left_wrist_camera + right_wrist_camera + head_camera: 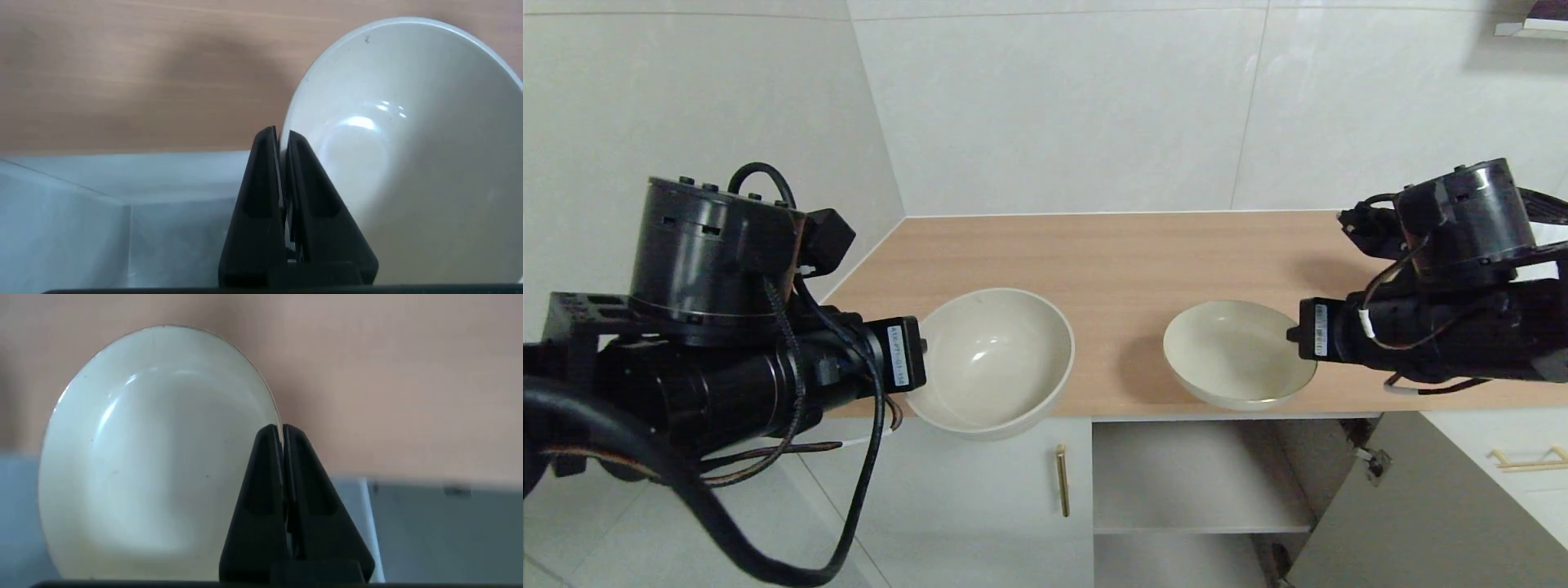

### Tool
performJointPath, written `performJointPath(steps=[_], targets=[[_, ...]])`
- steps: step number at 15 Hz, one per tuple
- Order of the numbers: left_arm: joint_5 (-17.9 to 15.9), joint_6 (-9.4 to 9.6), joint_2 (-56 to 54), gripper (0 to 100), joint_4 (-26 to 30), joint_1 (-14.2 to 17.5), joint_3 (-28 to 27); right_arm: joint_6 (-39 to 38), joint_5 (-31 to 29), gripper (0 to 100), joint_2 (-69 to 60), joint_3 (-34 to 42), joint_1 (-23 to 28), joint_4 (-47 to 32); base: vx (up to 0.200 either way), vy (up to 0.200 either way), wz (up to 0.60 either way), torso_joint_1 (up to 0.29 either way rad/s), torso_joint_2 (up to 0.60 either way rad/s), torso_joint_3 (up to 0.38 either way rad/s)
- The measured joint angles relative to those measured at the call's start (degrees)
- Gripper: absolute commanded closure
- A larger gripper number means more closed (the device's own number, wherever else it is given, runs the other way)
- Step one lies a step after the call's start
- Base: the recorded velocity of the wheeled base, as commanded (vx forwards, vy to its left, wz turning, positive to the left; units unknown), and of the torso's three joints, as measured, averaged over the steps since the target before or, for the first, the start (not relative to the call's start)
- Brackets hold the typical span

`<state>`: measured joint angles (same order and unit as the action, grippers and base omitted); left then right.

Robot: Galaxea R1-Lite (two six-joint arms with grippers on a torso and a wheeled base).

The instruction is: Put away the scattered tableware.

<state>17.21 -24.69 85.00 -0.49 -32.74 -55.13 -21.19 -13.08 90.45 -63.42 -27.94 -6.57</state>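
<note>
Your left pincer pinches the deep bowl, your right pincer the shallow bowl; neither is shelved yet in the cabinet below.

Bright, even light from above; a glare spot gleams inside the deep bowl, and soft shadows lie on the counter beside the shallow bowl.

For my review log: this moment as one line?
left pincer: shut on deep bowl rim | right pincer: shut on shallow bowl rim | bowls at counter front edge | cabinet below open
</note>
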Motion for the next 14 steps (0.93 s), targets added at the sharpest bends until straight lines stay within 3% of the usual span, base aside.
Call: performJointPath(steps=[3, 9, 14], targets=[[-0.02, -0.24, -0.46, 100, 0.05, -0.66, 0.50, 0.12, 5.83, 100, -5.51, 3.77, -1.52, -3.83, 0.000, 0.000, 0.00, 0.000, 0.00, 0.000], [0.00, -0.27, -0.06, 100, 0.11, -0.77, 0.52, 0.34, 6.39, 100, -7.59, 5.18, -1.82, -3.69, -0.200, 0.000, 0.00, -0.004, 0.00, 0.003], [-0.04, -0.07, 0.02, 100, 0.17, -0.79, 0.56, 0.30, 6.24, 100, -7.44, 5.25, -1.79, -3.58, 0.000, 0.000, 0.00, 0.000, 0.00, 0.000]])
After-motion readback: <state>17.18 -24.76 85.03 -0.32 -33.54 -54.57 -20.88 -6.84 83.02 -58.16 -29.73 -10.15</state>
